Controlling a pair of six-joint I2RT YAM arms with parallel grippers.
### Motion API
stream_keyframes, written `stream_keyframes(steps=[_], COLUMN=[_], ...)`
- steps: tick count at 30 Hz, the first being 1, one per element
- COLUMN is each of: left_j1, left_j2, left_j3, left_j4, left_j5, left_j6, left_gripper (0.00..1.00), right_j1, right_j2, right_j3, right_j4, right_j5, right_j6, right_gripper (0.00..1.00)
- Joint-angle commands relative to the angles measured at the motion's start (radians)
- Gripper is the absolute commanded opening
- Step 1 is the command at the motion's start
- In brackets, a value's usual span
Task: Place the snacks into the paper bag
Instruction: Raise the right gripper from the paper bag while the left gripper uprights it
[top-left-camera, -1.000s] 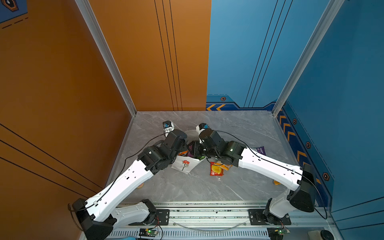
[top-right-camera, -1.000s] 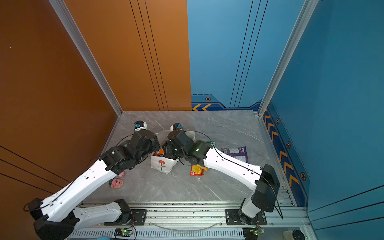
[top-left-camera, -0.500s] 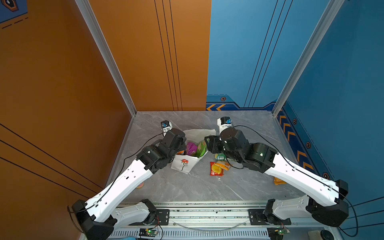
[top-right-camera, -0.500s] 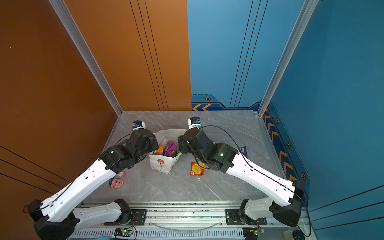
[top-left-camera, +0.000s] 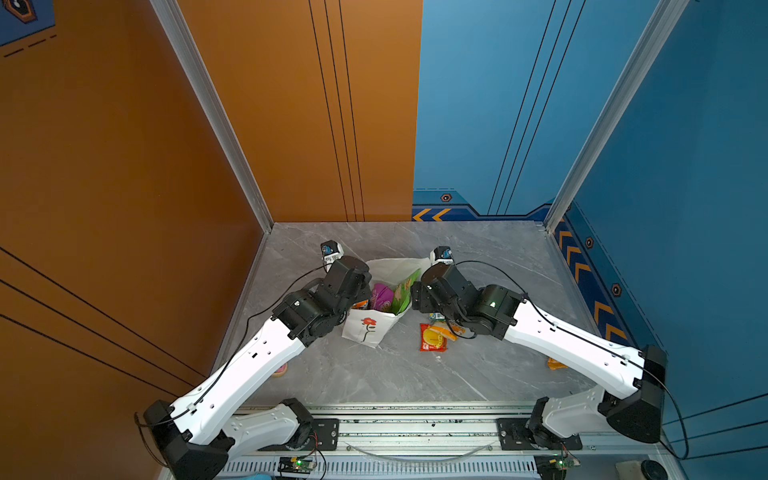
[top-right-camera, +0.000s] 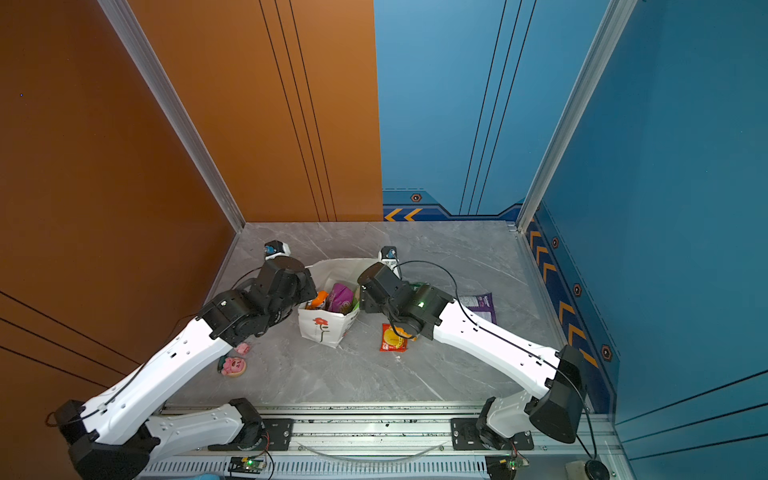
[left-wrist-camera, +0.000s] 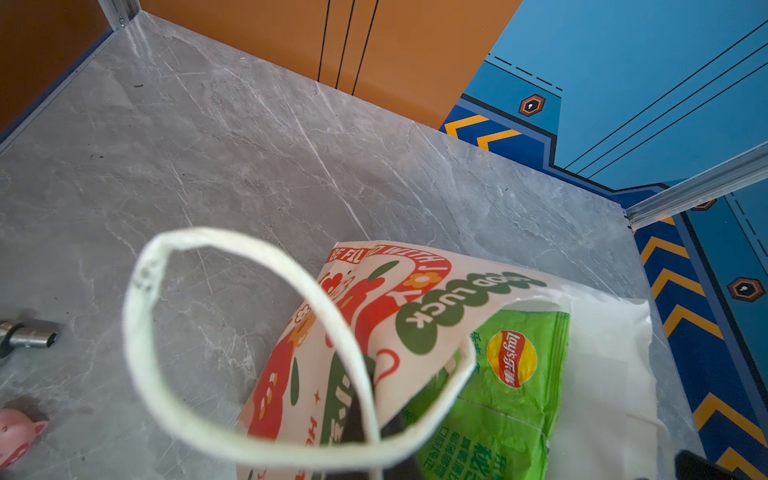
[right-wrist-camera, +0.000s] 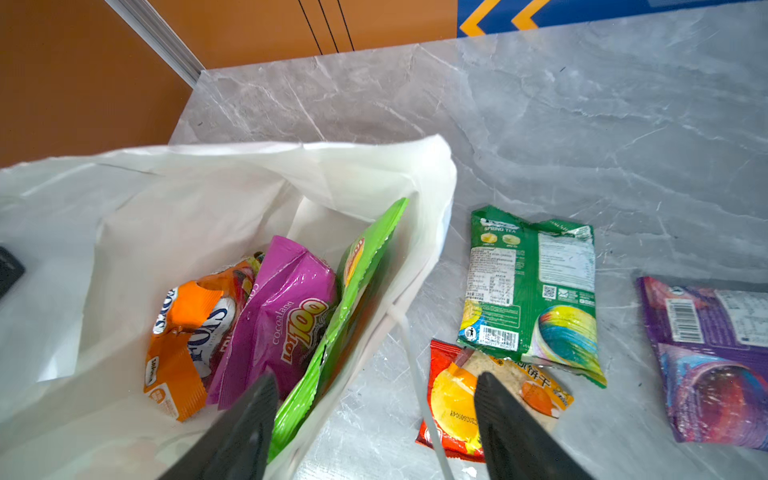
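The right gripper (right-wrist-camera: 376, 380) hangs spread and empty above one rim of the paper bag (right-wrist-camera: 208, 187). The left gripper (left-wrist-camera: 376, 419) is clenched on the opposite rim (holding the mouth open, I judge). Inside stand a green Lay's packet (right-wrist-camera: 357, 291), a magenta Lot100 packet (right-wrist-camera: 286, 316) and an orange packet (right-wrist-camera: 183, 332). Just beside the bag, a green Spring Tea packet (right-wrist-camera: 528, 291) overlaps a red packet (right-wrist-camera: 453, 399), with a purple packet (right-wrist-camera: 715, 353) farther off. The tea packet looks best taken first, from above and by an edge, clear of the dangling cord handle (right-wrist-camera: 415, 374).
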Motion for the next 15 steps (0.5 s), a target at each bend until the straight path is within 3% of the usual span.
stream_keyframes(steps=[1,6,11,15], left_j1=[0.008,0.032,0.056,0.076], left_j2=[-0.023,-0.033,-0.038,-0.037], left_j3=[-0.002,-0.012,-0.016,-0.021], left_j4=[0.019,0.017,0.02,0.022], left_j5=[0.019,0.043,0.078,0.119], left_j6=[0.013,0.014,0.027,0.006], left_gripper=[0.0,0.0,0.0,0.0], right_j1=[-0.004,-0.016,-0.045,-0.068], right_j2=[0.022,0.039,0.044,0.064], right_j3=[0.016,0.019,0.034,0.098], right_j4=[-0.015,-0.005,0.048,0.04], right_j5=[-0.035,-0.059,-0.138,-0.159], right_j6=[0.006,-0.005,-0.048,-0.092], right_gripper=[0.69,0.5,0.19,0.06])
